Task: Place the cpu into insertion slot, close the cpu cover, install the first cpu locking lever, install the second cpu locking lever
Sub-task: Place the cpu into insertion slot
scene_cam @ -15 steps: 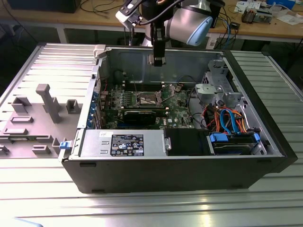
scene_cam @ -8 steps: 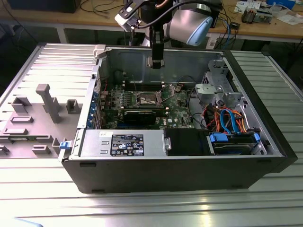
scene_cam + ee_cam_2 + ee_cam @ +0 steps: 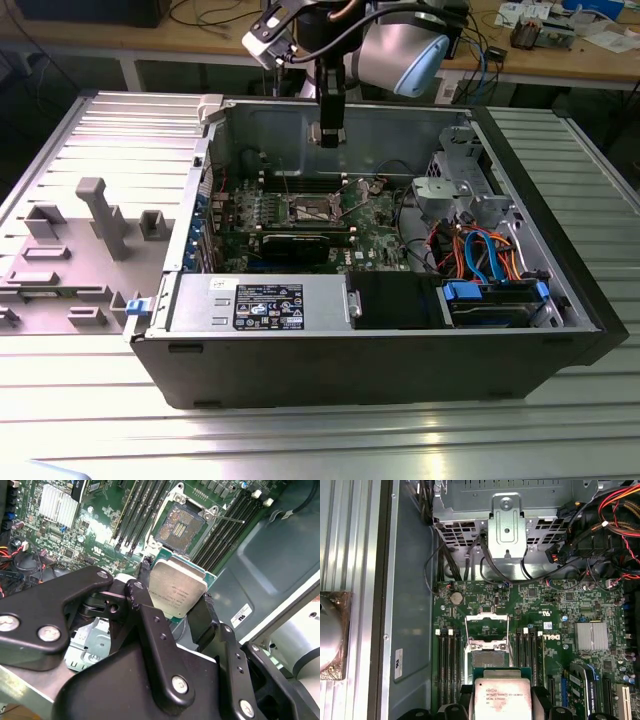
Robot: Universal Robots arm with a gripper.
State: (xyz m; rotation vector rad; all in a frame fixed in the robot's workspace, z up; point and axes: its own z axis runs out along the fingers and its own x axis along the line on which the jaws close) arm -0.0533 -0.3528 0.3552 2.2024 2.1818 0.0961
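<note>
My gripper [image 3: 175, 594] is shut on the cpu [image 3: 177, 586], a flat silvery-grey square chip pinched by its edges between two black fingers [image 3: 141, 577]. In both wrist views the cpu [image 3: 502, 697] hangs above the green board, just short of the insertion slot [image 3: 487, 657], a dark square socket with a metal rim [image 3: 181, 526]. The socket lies bare, and the cpu cover [image 3: 487, 624] stands swung up at its far side. A thin locking lever [image 3: 232, 519] sticks out beside the socket. In the exterior view my gripper [image 3: 327, 135] hovers over the socket [image 3: 312, 209] inside the open case.
Black memory slots [image 3: 449, 655] flank the socket on both sides. A finned heat sink [image 3: 591, 636] sits nearby. A metal drive cage [image 3: 507, 520] and coloured cables [image 3: 480, 250] fill one end of the case, and a power supply [image 3: 260, 300] lies along the front wall.
</note>
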